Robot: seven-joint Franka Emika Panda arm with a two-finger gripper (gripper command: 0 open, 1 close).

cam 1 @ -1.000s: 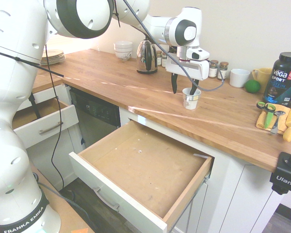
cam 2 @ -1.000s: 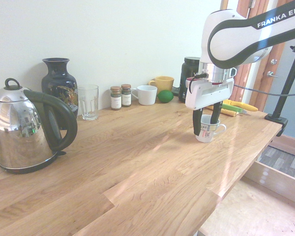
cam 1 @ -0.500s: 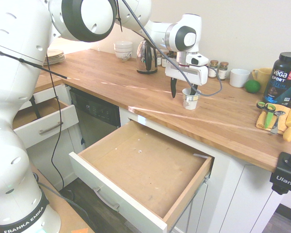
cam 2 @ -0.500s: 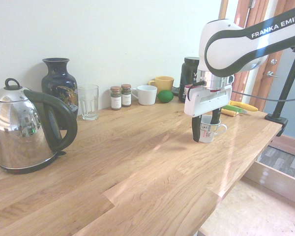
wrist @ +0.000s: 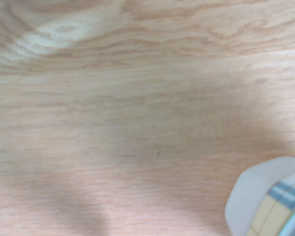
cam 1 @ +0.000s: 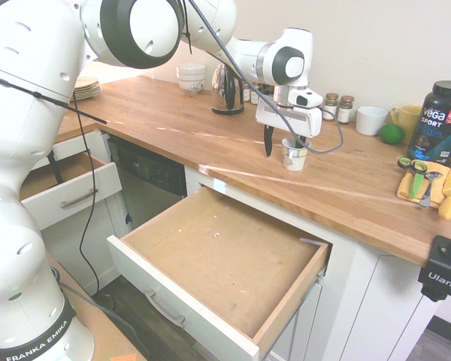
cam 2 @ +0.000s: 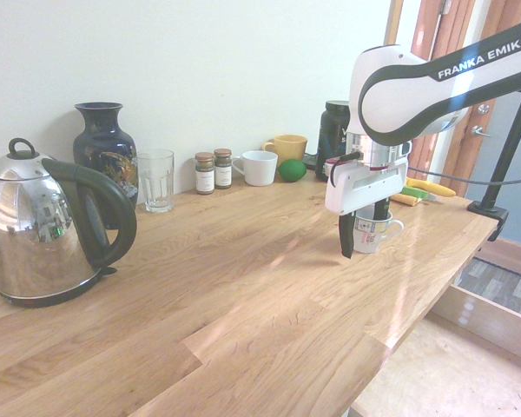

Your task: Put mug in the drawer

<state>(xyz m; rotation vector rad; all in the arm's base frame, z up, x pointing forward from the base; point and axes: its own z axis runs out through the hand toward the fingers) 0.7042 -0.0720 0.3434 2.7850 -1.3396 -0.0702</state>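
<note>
The small white mug (cam 1: 294,154) stands upright on the wooden desk (cam 1: 210,128), near its front edge above the open drawer (cam 1: 218,259). It bears faint print on its side, and in the second exterior view its loop handle points to the arm's side, toward the desk's end.

The gripper (cam 1: 283,146) points straight down over the mug with its fingers (cam 2: 346,236) spread apart. One dark finger hangs outside the mug wall, clear of it on the kettle side, and the other reaches down at or inside the rim. They do not clamp the mug.

The drawer is pulled far out, its bare light-brown wooden bottom empty, white front panel and metal bar handle facing the floor side. In the wrist view a blurred piece of the mug (wrist: 270,201) shows at the corner over wood grain.

A steel kettle (cam 2: 43,228), a dark vase (cam 2: 106,149) and a clear glass (cam 2: 156,180) stand well apart from the mug, along the wall.
</note>
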